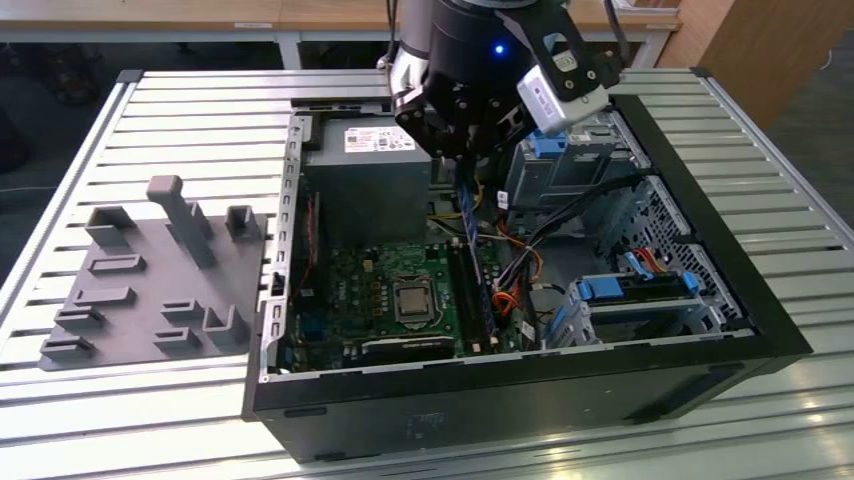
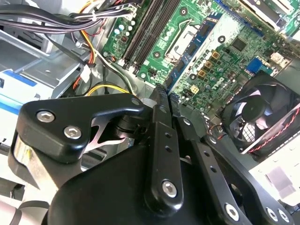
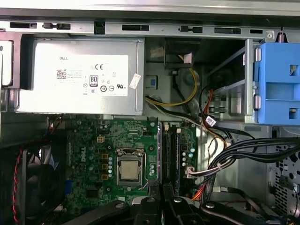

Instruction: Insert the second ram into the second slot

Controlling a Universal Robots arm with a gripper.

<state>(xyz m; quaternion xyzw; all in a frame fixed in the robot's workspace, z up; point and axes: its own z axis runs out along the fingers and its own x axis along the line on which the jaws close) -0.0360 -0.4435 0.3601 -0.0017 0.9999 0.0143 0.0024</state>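
Note:
My gripper (image 1: 463, 158) hangs over the open computer case (image 1: 747, 300), above the green motherboard (image 1: 374, 290). Its black fingers (image 2: 160, 117) are pressed together on the second ram (image 1: 463, 205), a thin blue strip that hangs downward from them. In the second wrist view the ram (image 2: 192, 51) runs edge-on out from the fingertips over the board. The long dark memory slots (image 1: 477, 295) lie below and toward the case's front, beside the processor socket (image 1: 411, 298). They appear in both wrist views (image 3: 171, 150) (image 2: 147, 33). The ram is well above the slots and apart from them.
A grey power supply (image 1: 367, 180) sits at the back of the case. Blue drive cages (image 1: 641, 290) and cable bundles (image 1: 534, 260) fill the exterior view's right side. A black fan (image 2: 260, 117) sits at the board's edge. A grey fixture plate (image 1: 147, 280) lies outside the case.

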